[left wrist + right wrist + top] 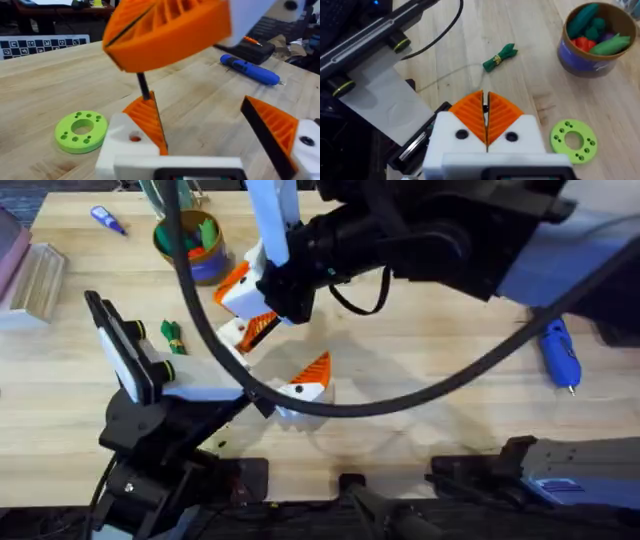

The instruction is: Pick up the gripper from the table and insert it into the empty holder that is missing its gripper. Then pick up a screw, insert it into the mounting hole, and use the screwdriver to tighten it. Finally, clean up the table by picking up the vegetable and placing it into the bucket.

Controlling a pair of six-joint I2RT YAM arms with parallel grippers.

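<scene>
Overhead: right claw [262,315] pinched shut above left claw [305,380].

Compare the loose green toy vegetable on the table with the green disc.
The vegetable is dark green; the disc is lime green. The vegetable is long and thin with a yellow band around it; the disc is round and flat with holes. Both lie loose on the table, outside the bucket.
</scene>
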